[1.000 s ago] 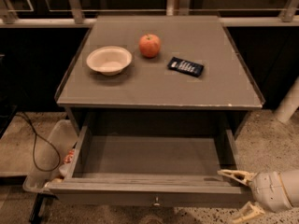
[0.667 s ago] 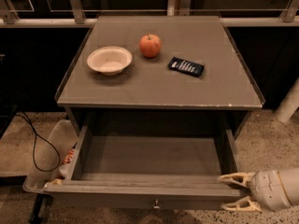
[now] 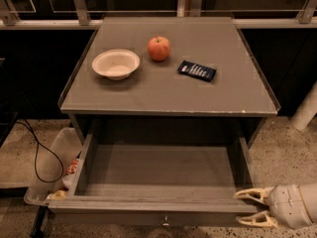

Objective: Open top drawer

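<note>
Since the earlier frames, little has moved apart from the drawer and the pale two-finger gripper (image 3: 238,208) at the lower right: its lower finger has drawn up toward the upper one, so the spread is narrower than it was a second ago. I note the fingers are parted even so, with a plain gap between them. They sit at the right-hand end of the drawer's front panel, one above its top edge and one lower down in front, and I cannot see that they clamp anything. The wide grey-brown top drawer (image 3: 148,206) has slid a little further out between frames. It stands pulled well out from under the grey square tabletop (image 3: 163,95), its shallow plain interior fully exposed and bare, and its small round metal knob (image 3: 166,223) is just visible at the bottom edge of the view. My judgement is that the opening is essentially done and that the gripper is no longer hauling on the drawer; whether any travel remains I cannot tell from here. On the tabletop stand a cream round bowl (image 3: 116,63), a red apple (image 3: 159,48) and a dark blue flat packet (image 3: 196,71), well apart from the drawer and undisturbed. Regarding writing: the packet carries pale markings across its face, but I cannot read them, and I find no other brand, label or lettering anywhere in view.
</note>
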Robot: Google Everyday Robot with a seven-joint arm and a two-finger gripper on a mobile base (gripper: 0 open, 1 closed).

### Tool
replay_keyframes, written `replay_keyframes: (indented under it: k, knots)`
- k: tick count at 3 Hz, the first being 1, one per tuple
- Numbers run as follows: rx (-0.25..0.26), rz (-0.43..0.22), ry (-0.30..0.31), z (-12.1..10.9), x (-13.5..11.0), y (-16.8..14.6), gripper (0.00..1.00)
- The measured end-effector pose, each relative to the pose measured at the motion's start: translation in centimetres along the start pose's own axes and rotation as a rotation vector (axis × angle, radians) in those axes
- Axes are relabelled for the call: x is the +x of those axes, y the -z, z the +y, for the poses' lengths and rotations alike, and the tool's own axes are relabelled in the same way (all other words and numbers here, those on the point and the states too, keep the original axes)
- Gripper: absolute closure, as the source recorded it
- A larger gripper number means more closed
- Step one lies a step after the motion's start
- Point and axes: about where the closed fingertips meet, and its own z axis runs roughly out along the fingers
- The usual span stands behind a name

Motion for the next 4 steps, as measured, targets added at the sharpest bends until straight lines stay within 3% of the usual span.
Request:
replay_keyframes:
  k: [3,4]
  knots:
    - [0.000,0.000,0.000,0.00,0.00,-0.01,0.04]
    - [0.000,0.000,0.000,0.00,0.00,-0.01,0.00]
